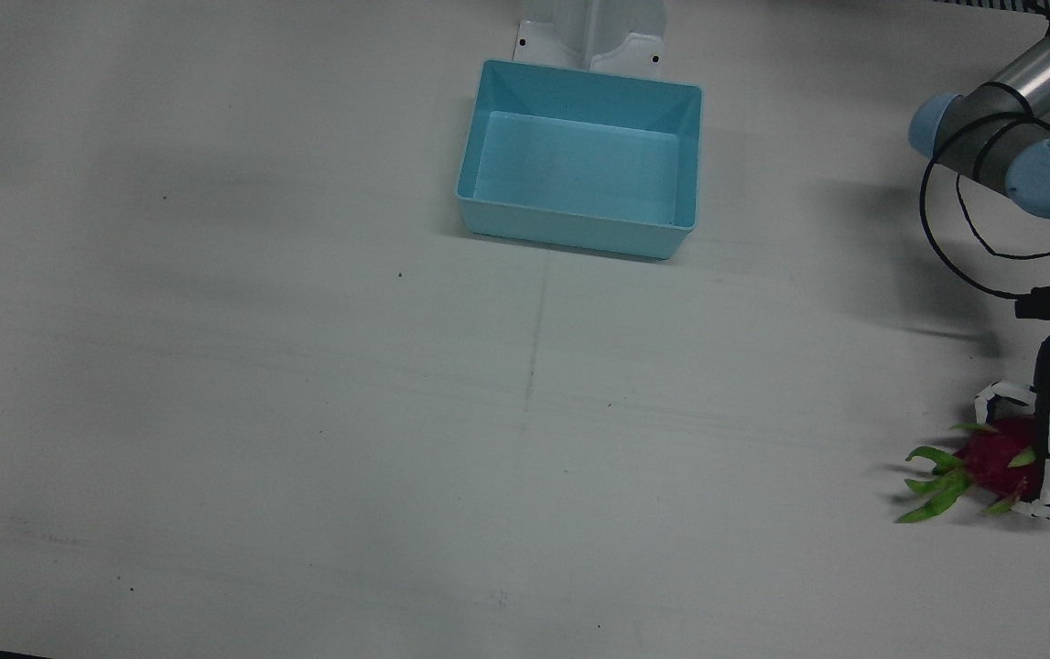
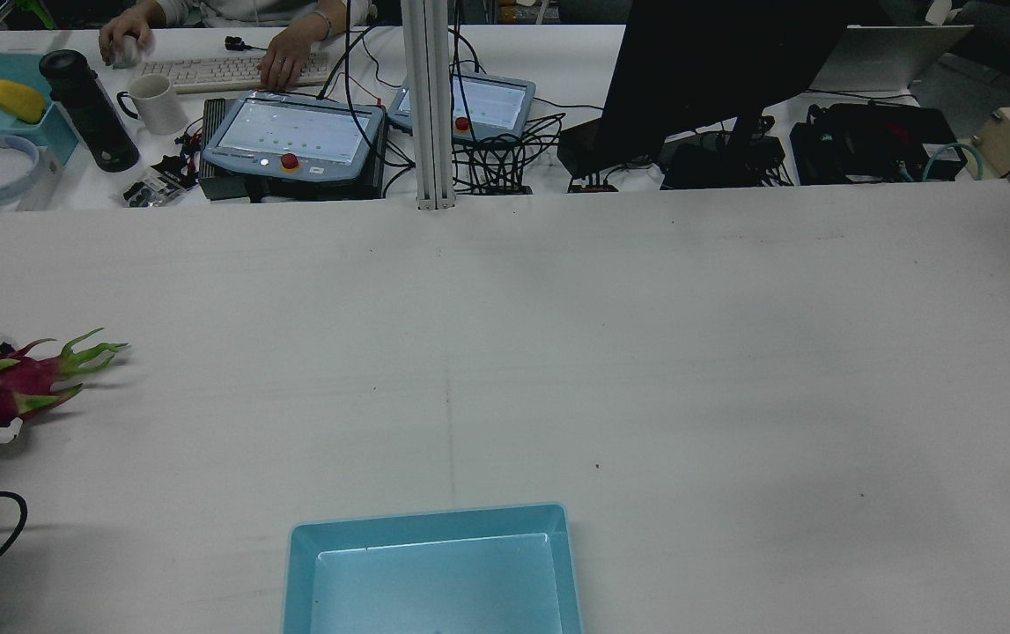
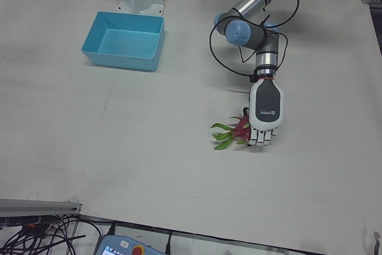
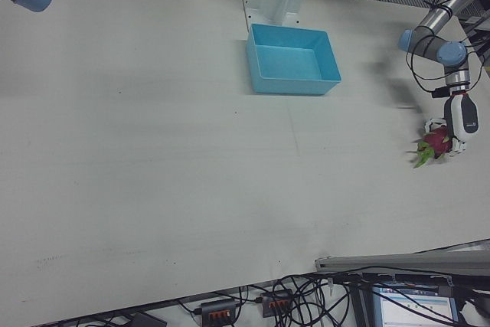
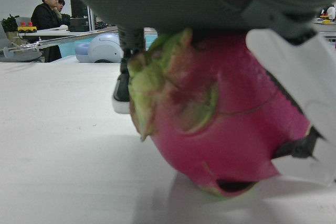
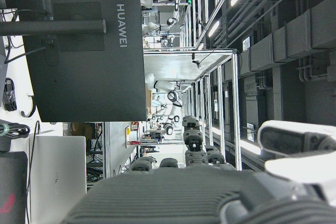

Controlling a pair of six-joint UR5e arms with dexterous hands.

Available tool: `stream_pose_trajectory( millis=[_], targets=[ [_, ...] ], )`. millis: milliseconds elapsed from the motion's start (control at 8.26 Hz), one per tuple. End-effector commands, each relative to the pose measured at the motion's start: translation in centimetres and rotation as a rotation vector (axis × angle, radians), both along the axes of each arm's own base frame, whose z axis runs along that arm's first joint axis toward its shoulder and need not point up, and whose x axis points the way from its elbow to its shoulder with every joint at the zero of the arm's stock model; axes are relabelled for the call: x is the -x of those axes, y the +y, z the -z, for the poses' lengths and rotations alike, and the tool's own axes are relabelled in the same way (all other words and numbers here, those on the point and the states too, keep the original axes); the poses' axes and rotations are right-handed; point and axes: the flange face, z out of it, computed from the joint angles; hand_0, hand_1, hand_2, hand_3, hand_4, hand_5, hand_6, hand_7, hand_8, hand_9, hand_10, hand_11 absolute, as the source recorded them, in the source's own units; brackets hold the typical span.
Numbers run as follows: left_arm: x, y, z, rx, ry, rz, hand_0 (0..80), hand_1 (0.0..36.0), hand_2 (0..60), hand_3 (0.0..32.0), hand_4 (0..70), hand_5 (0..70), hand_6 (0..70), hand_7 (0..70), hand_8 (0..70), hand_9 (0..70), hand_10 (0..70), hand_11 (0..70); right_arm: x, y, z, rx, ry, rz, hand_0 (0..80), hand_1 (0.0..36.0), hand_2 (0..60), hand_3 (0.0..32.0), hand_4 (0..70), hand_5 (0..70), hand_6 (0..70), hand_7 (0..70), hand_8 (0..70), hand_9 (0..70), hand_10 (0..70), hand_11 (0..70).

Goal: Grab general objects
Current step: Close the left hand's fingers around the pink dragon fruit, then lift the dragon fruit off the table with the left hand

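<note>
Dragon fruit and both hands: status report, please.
Left hand shut on dragon fruit, fruit on table. Right hand raised, open and empty. Blue bin empty; nothing in the way.

Beyond the white table (image 2: 645,335) runs a desk (image 2: 557,79) crowded with a keyboard (image 2: 223,72), a white mug (image 2: 157,101), two teach pendants (image 2: 298,136), tangled cables (image 2: 505,158) and a dark monitor (image 2: 716,62), an aluminium post (image 2: 430,101) rising at the table's far edge.

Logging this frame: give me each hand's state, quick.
Left hand: shut on the dragon fruit, which rests on the table.
Right hand: seen only in its own camera; open and empty.
</note>
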Motion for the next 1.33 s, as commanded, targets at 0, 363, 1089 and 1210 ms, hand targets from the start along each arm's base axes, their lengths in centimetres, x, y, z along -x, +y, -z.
stream_pose_trajectory(
  millis=[0,363,1089,1210],
  targets=[
    [0.2,0.0,0.6,-0.007,0.005,0.015,47.1,36.0,60.0,0.0,13.7,70.0,33.1,44.0,31.6,40.0,56.6,70.0,0.0,0.0,0.0,-0.001,0.0,0.0,0.0,0.0,0.0,0.0,0.0,0.0,0.0,0.0,0.0,0.0,0.0,0.0],
    [2.5,0.8,9.9,-0.087,0.104,0.043,46.3,35.9,60.0,0.0,13.2,70.0,31.9,41.8,29.9,37.4,58.8,70.0,0.0,0.0,0.0,-0.001,0.001,0.0,0.0,0.0,0.0,0.0,0.0,0.0,0.0,0.0,0.0,0.0,0.0,0.0],
    [2.6,-4.6,24.0,-0.255,0.487,-0.018,45.2,28.6,60.0,0.0,17.2,70.0,29.6,42.7,29.4,38.3,62.8,70.0,0.0,0.0,0.0,0.0,0.002,0.0,0.0,0.0,0.0,0.0,0.0,0.0,0.0,0.0,0.0,0.0,0.0,0.0],
    [5.0,-7.1,24.6,-0.335,0.57,-0.059,44.7,26.3,60.0,0.0,21.7,70.0,34.2,46.3,33.7,43.2,68.7,70.0,0.0,0.0,0.0,0.0,0.002,0.0,0.0,0.0,0.0,0.0,0.0,0.0,0.0,0.0,0.0,0.0,0.0,0.0]
  ],
)
